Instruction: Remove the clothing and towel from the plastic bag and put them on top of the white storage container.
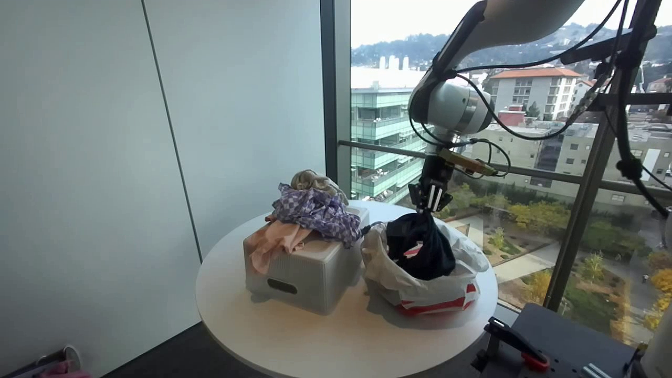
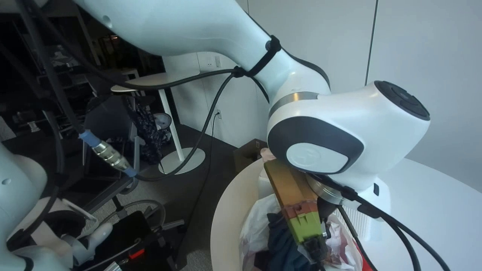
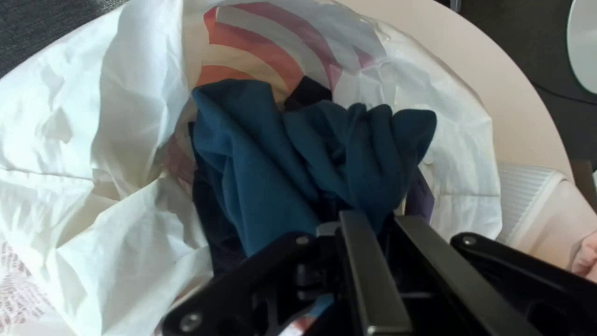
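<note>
The open white plastic bag (image 1: 396,286) with red marks sits under the claw (image 1: 426,210), which pinches the dark blue cloth (image 1: 434,254) in it. Off to the claw's side, crumpled purple-and-white clothing (image 1: 317,214) lies on the white storage container (image 1: 310,275).

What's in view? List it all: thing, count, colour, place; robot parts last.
round table: 1, white, by window
plastic bag: 1, white with red, on round table
storage container: 1, white, beside bag
checked garment: 1, purple and white, on container
peach cloth: 1, peach, on container
beige cloth: 1, beige, on container
dark cloth: at least 1, dark blue, partly in bag
stand: 1, dark, near round table
tool: 1, black and red, on stand
second table: 1, pale, background
cardboard box: 1, brown, floor
furniture: count unclear, dark, background
buildings: several, mixed colours, outside
arm: 1, white, above round table
cables: several, black, along arm
gripper: 1, black, above bag, shut on dark cloth
</note>
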You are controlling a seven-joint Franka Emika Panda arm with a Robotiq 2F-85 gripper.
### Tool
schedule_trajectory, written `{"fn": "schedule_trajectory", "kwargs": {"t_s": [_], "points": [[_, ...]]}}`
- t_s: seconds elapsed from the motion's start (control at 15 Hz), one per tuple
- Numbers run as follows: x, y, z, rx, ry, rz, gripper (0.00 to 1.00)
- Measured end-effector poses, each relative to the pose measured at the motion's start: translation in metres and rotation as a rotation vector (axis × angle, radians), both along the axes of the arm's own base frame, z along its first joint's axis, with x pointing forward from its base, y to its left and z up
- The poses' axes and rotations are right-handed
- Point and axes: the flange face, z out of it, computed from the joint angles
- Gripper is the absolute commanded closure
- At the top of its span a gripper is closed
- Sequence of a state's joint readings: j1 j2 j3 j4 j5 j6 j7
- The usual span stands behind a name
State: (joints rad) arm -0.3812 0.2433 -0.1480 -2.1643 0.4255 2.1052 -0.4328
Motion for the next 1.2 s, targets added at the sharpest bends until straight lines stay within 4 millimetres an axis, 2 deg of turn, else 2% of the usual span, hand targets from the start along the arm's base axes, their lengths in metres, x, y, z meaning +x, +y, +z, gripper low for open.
{"fn": "schedule_trajectory", "kwargs": {"t_s": [0.13, 0.33, 0.53, 0.73, 0.93, 1.2], "points": [[-0.004, 0.006, 0.014, 0.039, -0.022, 0.082, 0.97], [-0.015, 0.007, 0.046, 0.003, -0.061, 0.079, 0.97], [-0.030, 0.007, 0.099, -0.099, -0.132, 0.004, 0.97], [-0.042, 0.019, 0.166, -0.216, -0.208, -0.053, 0.97], [-0.044, 0.050, 0.236, -0.353, -0.279, -0.086, 0.97], [-0.031, 0.116, 0.324, -0.562, -0.383, -0.130, 0.97]]}}
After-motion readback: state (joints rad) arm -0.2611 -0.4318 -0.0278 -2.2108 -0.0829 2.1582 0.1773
